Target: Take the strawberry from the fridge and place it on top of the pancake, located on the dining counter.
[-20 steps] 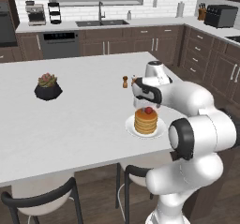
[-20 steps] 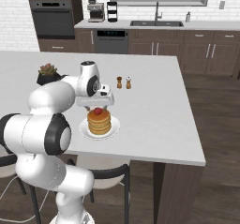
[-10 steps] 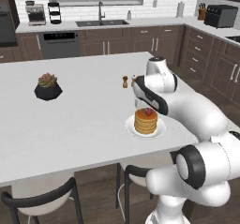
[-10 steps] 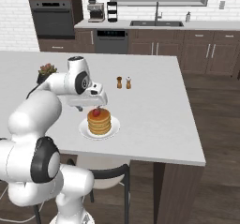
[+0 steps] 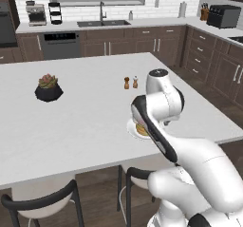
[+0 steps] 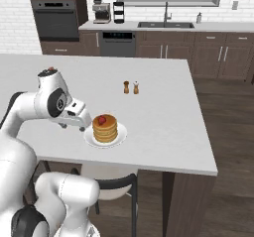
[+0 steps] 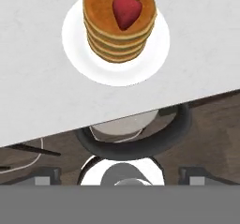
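White dining counter (image 6: 163, 127) carries the pancake (image 6: 105, 128) stack on its plate (image 7: 79, 49). On top of that stack lies the strawberry (image 7: 126, 10), free. Beside the stack, the gripper (image 6: 79, 118) is released, empty. Strawberry looks light, soft, bruisable; best pinched gently across its middle.

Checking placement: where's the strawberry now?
Strawberry lies on top of the pancake stack, near the dining counter front edge; open gripper beside it.

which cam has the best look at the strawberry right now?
Hand view: the strawberry lies unobstructed on top of the pancake, seen from above. The right base view shows it small, near the middle of the stack's top. In the left base view the arm covers most of the stack.
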Motion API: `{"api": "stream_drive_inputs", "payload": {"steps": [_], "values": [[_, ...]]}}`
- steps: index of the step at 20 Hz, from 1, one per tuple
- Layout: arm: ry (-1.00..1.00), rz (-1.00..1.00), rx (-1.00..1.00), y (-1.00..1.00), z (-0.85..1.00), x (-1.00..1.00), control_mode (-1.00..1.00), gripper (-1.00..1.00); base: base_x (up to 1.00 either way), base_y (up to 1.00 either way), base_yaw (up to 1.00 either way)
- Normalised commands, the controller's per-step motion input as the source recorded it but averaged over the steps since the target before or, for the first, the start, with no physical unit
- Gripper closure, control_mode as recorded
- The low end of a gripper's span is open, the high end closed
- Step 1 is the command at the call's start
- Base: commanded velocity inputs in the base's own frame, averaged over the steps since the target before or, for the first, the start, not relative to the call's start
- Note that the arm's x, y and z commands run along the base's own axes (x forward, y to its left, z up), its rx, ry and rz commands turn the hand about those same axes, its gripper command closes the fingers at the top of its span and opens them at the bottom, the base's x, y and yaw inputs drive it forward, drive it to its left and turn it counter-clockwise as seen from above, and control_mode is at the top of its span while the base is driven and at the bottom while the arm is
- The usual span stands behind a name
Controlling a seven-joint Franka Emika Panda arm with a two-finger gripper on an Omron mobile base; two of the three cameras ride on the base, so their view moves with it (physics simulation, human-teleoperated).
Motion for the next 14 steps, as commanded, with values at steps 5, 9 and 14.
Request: {"api": "stream_drive_inputs", "payload": {"steps": [5, 9, 14], "values": [[-0.02, -0.21, -0.03, 0.98, 0.08, -0.99, -1.00, -1.00, 0.00, 0.00, 0.00], [0.00, -0.05, -0.10, 1.00, -0.13, -0.85, -1.00, -1.00, 0.00, 0.00, 0.00], [0.02, 0.01, -0.06, 0.84, -0.59, -0.31, -1.00, -1.00, 0.00, 0.00, 0.00]]}}
